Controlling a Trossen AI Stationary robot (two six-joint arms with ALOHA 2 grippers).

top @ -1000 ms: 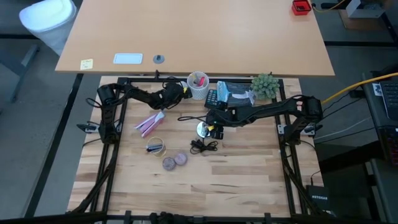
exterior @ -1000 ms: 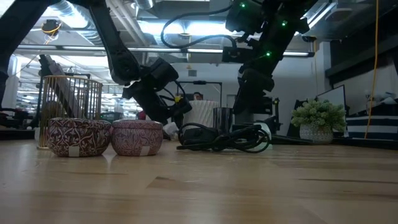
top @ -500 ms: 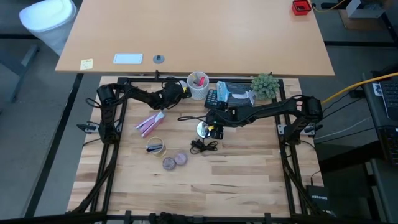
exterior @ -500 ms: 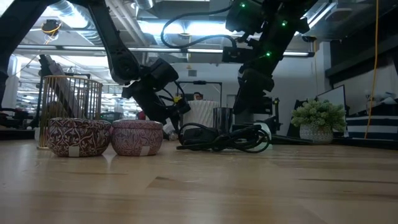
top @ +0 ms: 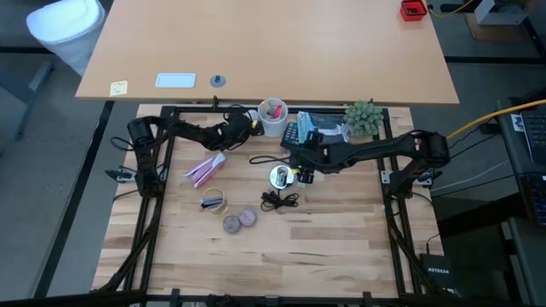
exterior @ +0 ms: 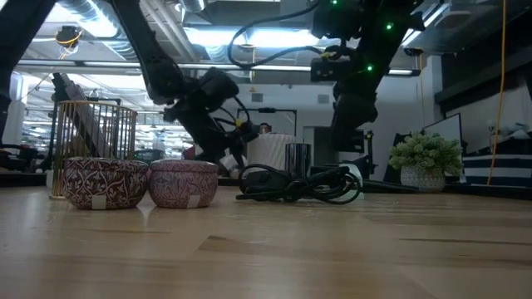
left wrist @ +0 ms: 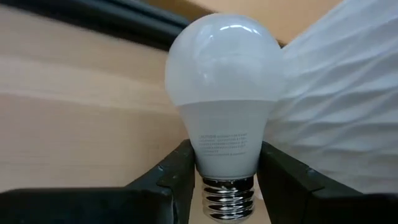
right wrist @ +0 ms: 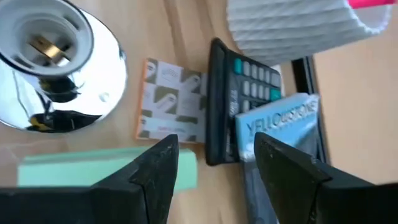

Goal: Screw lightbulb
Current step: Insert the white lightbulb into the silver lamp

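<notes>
Left tool [left wrist: 227,180] pinches the white rounded glass lightbulb [left wrist: 225,93] by its neck, upper centre-left in the high view; right tool [right wrist: 214,168] stands spread, empty. Keep the pinch square before carrying it to the shiny chrome lamp socket [right wrist: 53,62].

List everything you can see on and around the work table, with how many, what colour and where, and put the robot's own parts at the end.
white glass lightbulb with silvery screw base: one, white, between the left gripper's fingers beside the cup
white ribbed cup of pens: one, white, table's far edge, middle
shiny metal lamp socket: one, silver, table centre
round purple patterned tins: two, purple, side by side nearer the front
black coiled cable: one, black, just in front of the socket
small green potted plant: one, green, far right of the table
black calculator: one, black, beside the cup
pink packets: pink, left of centre
left gripper: one, dark, closed on the lightbulb
right gripper: one, dark, open, next to the socket
</notes>
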